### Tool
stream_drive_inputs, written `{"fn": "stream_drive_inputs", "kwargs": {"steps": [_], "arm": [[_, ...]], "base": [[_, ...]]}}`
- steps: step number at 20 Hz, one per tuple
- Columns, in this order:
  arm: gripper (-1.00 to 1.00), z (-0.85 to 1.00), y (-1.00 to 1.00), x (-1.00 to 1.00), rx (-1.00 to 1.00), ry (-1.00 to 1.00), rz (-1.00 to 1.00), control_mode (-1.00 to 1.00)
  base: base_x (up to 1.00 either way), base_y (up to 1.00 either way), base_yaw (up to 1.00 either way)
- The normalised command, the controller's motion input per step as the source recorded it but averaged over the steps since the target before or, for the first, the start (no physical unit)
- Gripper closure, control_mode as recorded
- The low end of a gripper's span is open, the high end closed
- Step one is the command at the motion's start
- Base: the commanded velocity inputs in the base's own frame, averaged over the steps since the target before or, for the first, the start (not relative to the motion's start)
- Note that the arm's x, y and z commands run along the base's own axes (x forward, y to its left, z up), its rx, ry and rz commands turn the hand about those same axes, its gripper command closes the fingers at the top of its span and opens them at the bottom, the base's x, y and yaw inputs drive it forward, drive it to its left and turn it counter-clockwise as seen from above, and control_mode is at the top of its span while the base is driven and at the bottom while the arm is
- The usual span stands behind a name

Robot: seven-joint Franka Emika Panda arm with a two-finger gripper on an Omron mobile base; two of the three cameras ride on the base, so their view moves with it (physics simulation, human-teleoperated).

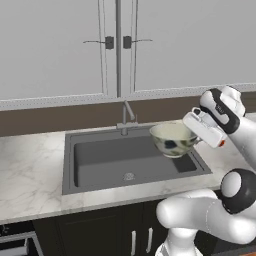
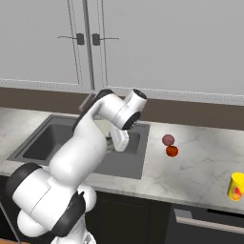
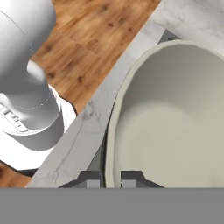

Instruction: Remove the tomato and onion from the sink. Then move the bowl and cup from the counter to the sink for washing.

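Note:
My gripper (image 1: 191, 136) is shut on the rim of the bowl (image 1: 172, 139) and holds it, tilted, in the air over the right end of the sink (image 1: 100, 160). In the hand view, the bowl's (image 3: 175, 122) cream rim runs between the two fingertips of the gripper (image 3: 110, 180). To the right of the sink (image 2: 43, 143), the onion (image 2: 167, 139) and the tomato (image 2: 172, 151) lie close together on the counter (image 2: 200, 167). Near the counter's front right edge stands the yellow cup (image 2: 236, 186).
The faucet (image 1: 126, 120) rises behind the sink's back edge. White wall cabinets (image 1: 75, 45) hang above. Bare counter (image 1: 30, 170) lies left of the sink. Left of the bowl, the hand view catches the counter's front edge (image 3: 87, 127) and wooden floor (image 3: 87, 39).

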Motion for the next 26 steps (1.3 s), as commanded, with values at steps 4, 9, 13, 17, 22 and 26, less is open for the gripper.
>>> {"fn": "stream_drive_inputs", "kwargs": {"steps": [4,9,13,17,22,26], "arm": [[1.00,-0.15,0.19,0.15,0.00,0.02,0.05,-1.00],[1.00,-0.13,0.18,0.15,0.00,0.00,0.07,-1.00],[1.00,-0.12,0.15,0.16,0.00,0.00,0.08,-1.00],[1.00,-0.15,0.09,0.16,0.00,0.00,0.08,-1.00],[1.00,-0.17,0.06,0.15,0.00,0.01,0.06,-1.00],[1.00,-0.17,0.06,0.17,0.00,0.03,0.07,-1.00]], "base": [[0.00,0.00,0.00],[0.00,0.00,0.00],[0.00,0.00,0.00],[0.00,0.00,0.00],[0.00,0.00,0.00],[0.00,0.00,0.00]]}}
